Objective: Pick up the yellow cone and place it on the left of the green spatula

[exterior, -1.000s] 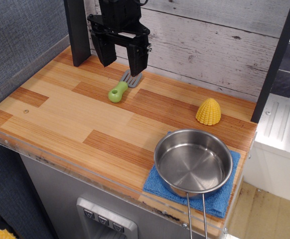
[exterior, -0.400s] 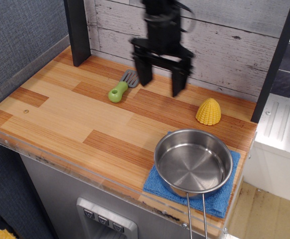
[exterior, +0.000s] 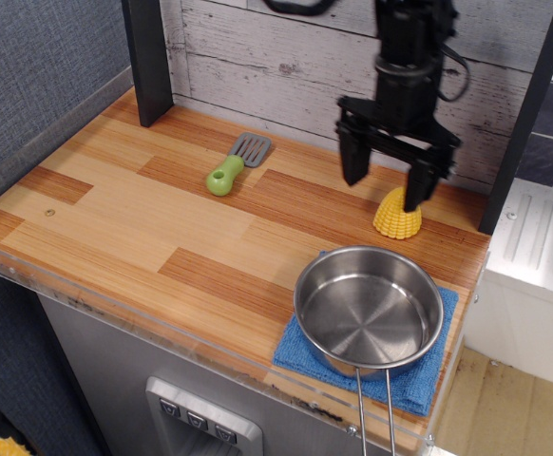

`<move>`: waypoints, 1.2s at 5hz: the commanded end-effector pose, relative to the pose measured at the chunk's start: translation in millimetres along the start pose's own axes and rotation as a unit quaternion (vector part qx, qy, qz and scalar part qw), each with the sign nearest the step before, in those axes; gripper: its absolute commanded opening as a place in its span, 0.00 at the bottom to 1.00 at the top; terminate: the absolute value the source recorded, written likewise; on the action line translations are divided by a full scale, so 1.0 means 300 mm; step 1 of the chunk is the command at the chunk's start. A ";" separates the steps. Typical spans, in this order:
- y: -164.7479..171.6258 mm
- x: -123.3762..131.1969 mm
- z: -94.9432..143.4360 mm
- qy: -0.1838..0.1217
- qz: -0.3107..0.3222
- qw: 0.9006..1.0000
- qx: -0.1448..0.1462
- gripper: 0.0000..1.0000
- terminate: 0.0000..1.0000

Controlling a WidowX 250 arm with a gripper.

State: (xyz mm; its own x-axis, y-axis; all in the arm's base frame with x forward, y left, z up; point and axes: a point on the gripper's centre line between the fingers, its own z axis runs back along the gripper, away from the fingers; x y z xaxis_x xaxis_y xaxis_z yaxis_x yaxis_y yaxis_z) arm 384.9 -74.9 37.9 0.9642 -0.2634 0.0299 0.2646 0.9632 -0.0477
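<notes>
You are working over a wooden counter [exterior: 143,228] that fills most of the frame, with a plank wall behind it.

1. The steel pan [exterior: 369,309] is sitting at lower right on a blue cloth [exterior: 300,356], just below the pick point. It is the largest hazard: if you are dragging the cone out low and toward the bottom of the frame, you are risking a strike on the pan rim.

2. The gripper [exterior: 382,185] is hanging at upper right with its 2 fingers spread wide and holding nothing. The right-hand finger [exterior: 416,188] in the picture is overlapping the top of the cone; the other is standing clear to its left. I judge the gripper is not centred on the cone, so closing now is likely to push the cone aside or pinch only its edge.

3. The yellow cone [exterior: 396,219] is standing upright at right of centre, near the back wall and the dark post. Its tapered, bumpy sides are inviting a slip upward out of the fingers if you are gripping too high.

4. The green spatula [exterior: 232,167] is lying at upper centre, well apart from the cone, handle toward lower left. The target spot to its left is open wood; a low pass over it is risking a knock that moves your reference.
</notes>
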 end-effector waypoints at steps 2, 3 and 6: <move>0.005 0.048 -0.036 -0.008 0.003 1.000 0.012 0.00 0.00; 0.005 0.039 -0.011 -0.004 -0.002 1.000 0.000 0.00 0.00; 0.237 -0.105 0.261 -0.065 0.029 0.997 -0.029 0.00 0.00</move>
State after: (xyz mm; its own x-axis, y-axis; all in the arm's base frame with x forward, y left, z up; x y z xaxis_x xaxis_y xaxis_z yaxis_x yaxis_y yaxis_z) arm 372.9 10.8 91.0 0.9787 -0.1829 0.0938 0.1940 0.9727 -0.1271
